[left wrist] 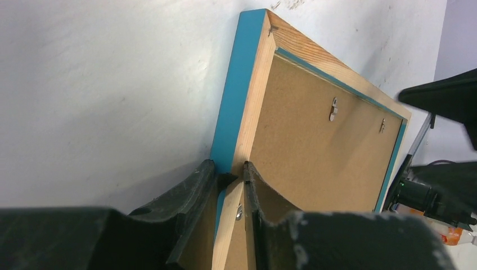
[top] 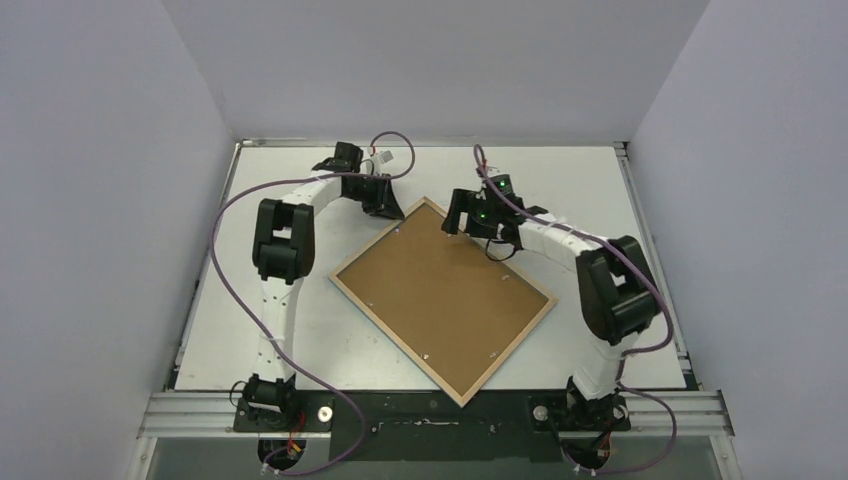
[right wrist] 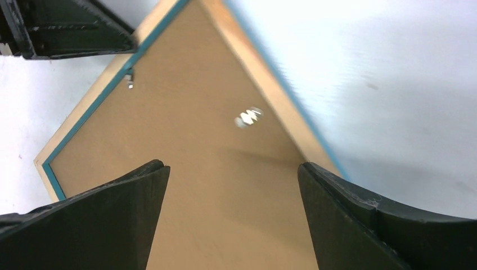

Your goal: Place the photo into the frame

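The frame [top: 392,340] lies face down in the middle of the table, with its wooden reverse up and a plain brown backing board [top: 440,295] set in it. The photo is hidden. My left gripper [top: 385,208] is shut on the frame's far-left rim near the far corner. In the left wrist view the fingers [left wrist: 229,169] pinch the blue and wooden rim [left wrist: 242,90]. My right gripper [top: 455,222] is open and empty. It hovers over the backing board [right wrist: 214,140] near the far corner, with its fingertips [right wrist: 233,169] wide apart.
Small metal clips [left wrist: 334,108] sit along the frame's inner edge, and two show in the right wrist view [right wrist: 248,117]. The left gripper's body [right wrist: 67,28] is close to the right gripper. Grey walls enclose the white table [top: 250,330].
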You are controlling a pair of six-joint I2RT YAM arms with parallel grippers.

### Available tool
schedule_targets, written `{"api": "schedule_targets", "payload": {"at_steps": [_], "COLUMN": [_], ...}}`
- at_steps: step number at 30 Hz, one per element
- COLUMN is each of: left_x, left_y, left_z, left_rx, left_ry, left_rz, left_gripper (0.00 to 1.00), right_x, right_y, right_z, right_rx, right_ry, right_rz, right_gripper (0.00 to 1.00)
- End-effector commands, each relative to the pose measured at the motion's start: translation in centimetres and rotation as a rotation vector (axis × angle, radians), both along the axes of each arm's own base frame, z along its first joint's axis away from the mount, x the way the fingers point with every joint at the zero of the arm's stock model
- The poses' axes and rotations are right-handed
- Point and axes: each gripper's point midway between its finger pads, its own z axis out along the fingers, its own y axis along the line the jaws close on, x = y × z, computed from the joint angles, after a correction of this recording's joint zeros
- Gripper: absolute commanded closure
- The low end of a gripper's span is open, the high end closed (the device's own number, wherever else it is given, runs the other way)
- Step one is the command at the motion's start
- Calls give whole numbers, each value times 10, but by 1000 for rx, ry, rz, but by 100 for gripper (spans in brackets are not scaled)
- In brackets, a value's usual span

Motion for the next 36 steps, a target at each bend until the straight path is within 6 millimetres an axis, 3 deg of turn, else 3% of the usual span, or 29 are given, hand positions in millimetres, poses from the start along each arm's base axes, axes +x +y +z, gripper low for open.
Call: {"api": "schedule_targets", "payload": {"at_steps": [1,9,14,16,21,28,36], "left_x": [4,13,15,11,2,0,-6], "left_y": [39,99,129,130,125,115,111], "left_z": [-13,-15,-7,-7,-6,16,22], "left_rx": [111,115,118,116,93,26,6], "left_ry": [6,31,6,11,22,6,1], "left_rz": [96,298,371,364,343,303,284], "left_gripper": [87,90,91,91,91,90,89], "right_x": [-22,-102,-139,-151,-157,-183,-205], "right_y": [-54,-111,-127,-132,-133,-141,-143], "right_z": [50,53,32,22,4,-5,-16], "right_rx": [-49,-148,-168,-168,-172,-172,-193], "right_ry": [-9,83,182,208,244,301,371], "right_rz": [-128,-277,-340,-355,-369,-408,-397], "right_gripper": [10,6,6,6,8,8,7]}}
